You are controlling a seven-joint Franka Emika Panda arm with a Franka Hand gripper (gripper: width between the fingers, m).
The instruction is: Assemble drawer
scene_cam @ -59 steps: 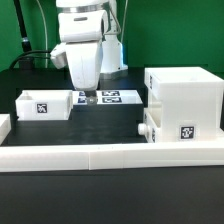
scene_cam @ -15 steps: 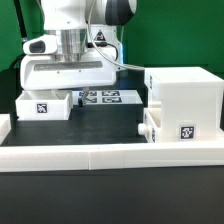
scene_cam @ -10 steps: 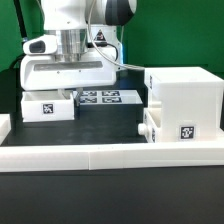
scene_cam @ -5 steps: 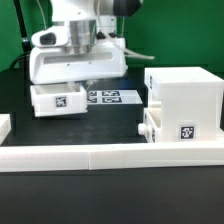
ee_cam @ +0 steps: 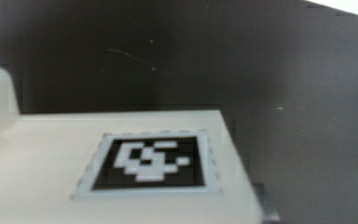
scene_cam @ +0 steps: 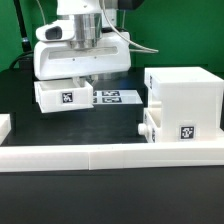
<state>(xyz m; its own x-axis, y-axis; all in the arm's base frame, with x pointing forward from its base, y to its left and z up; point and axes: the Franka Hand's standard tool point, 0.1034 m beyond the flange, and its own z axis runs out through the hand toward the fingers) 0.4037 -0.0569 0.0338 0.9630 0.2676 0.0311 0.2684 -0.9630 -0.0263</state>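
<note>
**A:** Nearest us, what did we have?

**B:** The border wall (scene_cam: 100,155) ran across the front. Just behind it, at the exterior view's right, sat the knobbed tray (scene_cam: 172,130), low against the housing (scene_cam: 185,90). Its knob pointed toward the exterior view's left. We couldn't tell whether it was slid partly in or only touching.

**A:** And the bare counter (scene_cam: 105,128) between?

**B:** We saw nothing on that stretch. Farther back and to the exterior view's left was the gripped tray (scene_cam: 64,96), right under the tool (scene_cam: 86,79). It seemed to hang clear of the counter, though we couldn't be sure.

**A:** Was the tool pinching it?

**B:** We judged so, with the jaws pressed onto the tray's wall. The fingertips themselves were hidden behind the tray's front wall. In the wrist view the tray's tag (ee_cam: 149,162) showed close up, which fitted a grip.

**A:** So which way did the move have to go?

**B:** The housing lay well apart from the tool, toward the exterior view's right. The gripped tray's long axis ran across that view, in line with the housing. Going by the other knob, we guessed the opening faced the tool. The marker board (scene_cam: 118,98) lay flat behind the tray.
</note>
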